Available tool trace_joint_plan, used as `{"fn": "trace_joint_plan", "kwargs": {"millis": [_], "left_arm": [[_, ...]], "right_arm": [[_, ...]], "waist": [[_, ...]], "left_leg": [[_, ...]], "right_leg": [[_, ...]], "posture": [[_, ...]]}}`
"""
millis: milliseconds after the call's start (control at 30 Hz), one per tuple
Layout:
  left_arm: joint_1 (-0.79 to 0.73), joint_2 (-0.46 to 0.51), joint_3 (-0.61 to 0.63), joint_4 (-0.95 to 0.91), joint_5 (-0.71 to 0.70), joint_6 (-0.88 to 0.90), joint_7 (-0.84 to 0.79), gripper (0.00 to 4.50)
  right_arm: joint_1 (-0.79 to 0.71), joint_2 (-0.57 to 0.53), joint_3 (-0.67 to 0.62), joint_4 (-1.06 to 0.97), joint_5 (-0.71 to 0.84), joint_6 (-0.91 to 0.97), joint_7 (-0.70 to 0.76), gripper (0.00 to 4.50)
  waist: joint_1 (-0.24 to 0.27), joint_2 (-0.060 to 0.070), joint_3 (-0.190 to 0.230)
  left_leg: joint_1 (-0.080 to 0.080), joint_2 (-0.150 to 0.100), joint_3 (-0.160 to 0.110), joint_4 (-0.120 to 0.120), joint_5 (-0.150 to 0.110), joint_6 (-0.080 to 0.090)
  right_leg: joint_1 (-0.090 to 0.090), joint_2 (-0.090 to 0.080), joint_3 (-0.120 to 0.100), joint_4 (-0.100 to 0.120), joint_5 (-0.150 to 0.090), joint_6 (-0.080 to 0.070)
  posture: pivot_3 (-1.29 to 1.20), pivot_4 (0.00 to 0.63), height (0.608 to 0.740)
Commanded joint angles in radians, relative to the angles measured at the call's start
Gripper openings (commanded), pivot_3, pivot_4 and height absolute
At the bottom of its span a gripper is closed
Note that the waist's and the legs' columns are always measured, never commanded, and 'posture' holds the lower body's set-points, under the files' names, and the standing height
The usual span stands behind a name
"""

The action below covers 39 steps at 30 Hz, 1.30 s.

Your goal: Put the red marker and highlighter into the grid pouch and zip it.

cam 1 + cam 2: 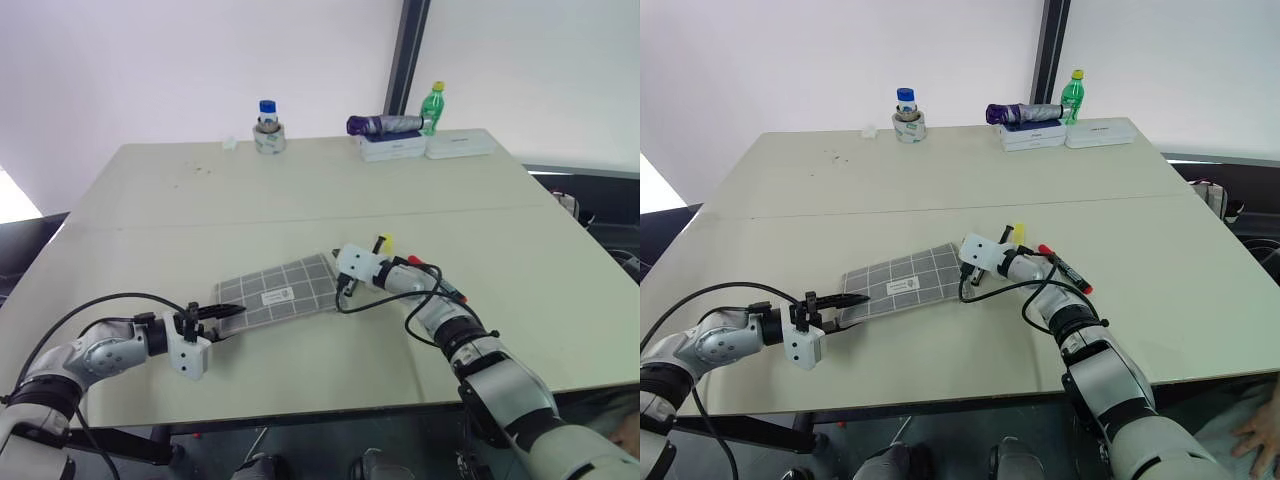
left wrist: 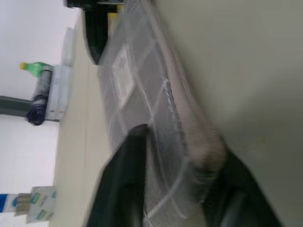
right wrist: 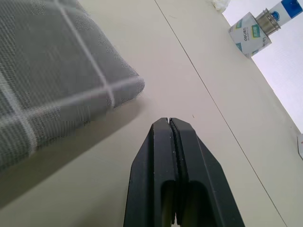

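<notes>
The left gripper (image 1: 228, 313), nearest the table's (image 1: 300, 200) front edge, is clamped on the near corner of the flat grey fabric grid pouch (image 1: 280, 290) with white lines. Just beyond the pouch's far end, the right gripper (image 3: 169, 124) hangs pressed shut and empty. Beside its wrist lie the slim red-capped marker (image 1: 1065, 270) and the stubby yellow highlighter (image 1: 1016, 231), both outside the pouch.

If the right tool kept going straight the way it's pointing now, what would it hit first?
Probably nothing soon: the shut right tool points past the grid pouch's corner over bare table, roughly toward the far tape roll, though depth is unclear.
</notes>
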Motion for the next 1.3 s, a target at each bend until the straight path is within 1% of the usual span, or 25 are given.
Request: {"fn": "trace_joint_plan", "kwargs": {"millis": [33,100,200,233,267,367,467,500,567,633,700,767,800,933,1033,1100,1167,1300], "left_arm": [[0.01,0.007,-0.007,-0.008,-0.009,-0.009,-0.008,0.03],[0.012,0.007,-0.005,-0.011,-0.008,-0.007,-0.006,0.03],[0.028,-0.012,0.006,-0.023,-0.104,0.038,-0.028,0.03],[0.033,-0.017,0.01,-0.028,-0.135,0.053,-0.038,0.0],[0.045,-0.023,0.014,-0.042,-0.189,0.078,-0.056,0.0],[0.093,-0.033,0.047,-0.104,-0.323,0.159,-0.092,0.0],[0.134,-0.033,0.087,-0.17,-0.397,0.228,-0.109,0.0],[0.145,-0.034,0.098,-0.191,-0.411,0.247,-0.114,0.0],[0.172,-0.041,0.129,-0.246,-0.442,0.296,-0.114,0.0],[0.189,-0.049,0.154,-0.289,-0.445,0.33,-0.111,0.0],[0.198,-0.063,0.178,-0.333,-0.459,0.375,-0.107,0.0],[0.202,-0.071,0.195,-0.366,-0.454,0.399,-0.106,0.0],[0.203,-0.077,0.204,-0.379,-0.457,0.414,-0.107,0.0],[0.183,-0.073,0.22,-0.41,-0.445,0.439,-0.13,0.0],[0.169,-0.072,0.225,-0.412,-0.443,0.441,-0.146,0.0],[0.158,-0.072,0.227,-0.408,-0.434,0.431,-0.159,0.0],[0.151,-0.076,0.228,-0.405,-0.429,0.43,-0.168,0.0],[0.147,-0.081,0.232,-0.404,-0.426,0.43,-0.176,0.0]], "right_arm": [[-0.035,-0.005,-0.015,-0.034,0.018,-0.009,0.0,0.0],[-0.032,-0.002,-0.027,-0.043,0.037,-0.001,0.011,0.0],[-0.016,-0.004,-0.091,-0.108,0.186,0.019,0.189,0.0],[-0.008,-0.008,-0.105,-0.137,0.226,0.014,0.238,0.54],[-0.008,-0.017,-0.115,-0.162,0.233,0.018,0.234,0.88],[-0.001,-0.037,-0.199,-0.296,0.346,0.146,0.269,2.45],[0.037,-0.072,-0.239,-0.43,0.405,0.277,0.299,4.0],[0.054,-0.078,-0.248,-0.473,0.427,0.318,0.311,4.45],[0.146,-0.11,-0.238,-0.633,0.492,0.446,0.395,4.45],[0.248,-0.121,-0.23,-0.796,0.564,0.586,0.435,4.45],[0.325,-0.097,-0.229,-0.902,0.589,0.671,0.395,4.45],[0.382,-0.081,-0.192,-0.955,0.552,0.683,0.366,4.45],[0.398,-0.072,-0.179,-0.961,0.525,0.677,0.342,4.45],[0.409,-0.001,-0.193,-0.954,0.538,0.712,0.253,4.45],[0.402,0.036,-0.185,-0.934,0.544,0.715,0.234,4.45],[0.388,0.055,-0.172,-0.887,0.525,0.71,0.222,4.45],[0.367,0.084,-0.174,-0.846,0.526,0.693,0.206,4.45],[0.337,0.143,-0.187,-0.811,0.537,0.721,0.16,4.45]], "waist": [[0.0,0.0,0.0],[0.0,0.0,0.0],[0.001,0.0,0.0],[0.001,0.0,0.0],[0.001,0.0,0.0],[0.001,0.0,0.0],[0.003,0.0,0.0],[0.003,0.0,0.0],[0.004,-0.001,-0.001],[0.003,-0.001,-0.001],[0.002,-0.001,-0.001],[0.0,-0.001,-0.001],[-0.001,-0.001,-0.001],[0.002,-0.001,-0.001],[0.004,-0.001,-0.001],[0.005,-0.001,-0.001],[0.004,-0.001,-0.001],[0.002,-0.001,-0.001]], "left_leg": [[0.0,0.0,0.0,0.0,0.0,0.0],[0.0,0.0,0.0,0.0,0.0,0.0],[0.0,0.0,0.0,0.0,0.0,0.0],[0.0,0.0,0.0,0.0,0.0,0.0],[0.0,0.0,0.0,0.001,0.0,0.0],[0.0,0.0,-0.002,0.002,0.0,0.0],[-0.001,0.0,-0.006,0.003,0.0,0.0],[-0.001,0.0,-0.006,0.004,0.0,0.001],[-0.001,0.0,-0.008,0.004,0.0,0.001],[-0.001,0.001,-0.01,0.005,-0.001,0.001],[-0.002,0.0,-0.011,0.005,-0.001,0.001],[-0.002,0.0,-0.012,0.005,-0.001,0.001],[-0.002,0.001,-0.012,0.005,-0.001,0.001],[-0.002,0.0,-0.013,0.005,-0.001,0.001],[-0.002,0.0,-0.012,0.006,-0.001,0.001],[-0.002,0.0,-0.012,0.006,-0.001,0.002],[-0.002,0.0,-0.012,0.006,-0.001,0.002],[-0.002,0.0,-0.013,0.006,-0.001,0.001]], "right_leg": [[0.0,0.0,0.0,0.0,0.0,0.0],[0.0,0.0,0.0,0.0,0.0,0.0],[0.0,0.0,0.0,0.0,0.0,0.0],[0.0,0.0,0.0,0.0,0.0,0.0],[0.0,0.0,0.0,0.0,0.0,0.0],[0.0,0.0,0.0,0.001,0.0,0.0],[0.001,0.0,0.0,0.001,0.0,0.0],[0.001,0.0,0.0,0.001,0.0,0.0],[0.002,0.0,-0.001,0.001,0.0,0.0],[0.004,-0.001,-0.002,0.0,0.0,0.0],[0.004,-0.001,-0.002,0.0,0.0,0.0],[0.004,-0.001,-0.002,0.001,0.0,0.0],[0.004,0.0,-0.003,0.001,0.0,-0.001],[0.004,0.0,-0.003,0.001,0.0,-0.001],[0.004,0.001,-0.003,0.001,0.0,-0.001],[0.004,0.0,-0.003,0.001,0.0,-0.001],[0.005,0.001,-0.004,0.001,0.0,-0.001],[0.004,0.001,-0.004,0.001,0.0,-0.001]], "posture": [[0.0,0.15,0.738],[0.0,0.15,0.738],[0.0,0.15,0.738],[0.0,0.15,0.738],[0.0,0.15,0.738],[0.0,0.15,0.738],[0.0,0.15,0.738],[0.0,0.15,0.738],[0.0,0.15,0.738],[0.0,0.15,0.738],[0.0,0.15,0.738],[0.0,0.15,0.738],[0.0,0.15,0.738],[0.0,0.15,0.738],[0.0,0.15,0.738],[0.0,0.15,0.738],[0.0,0.15,0.738],[0.0,0.15,0.738]]}}
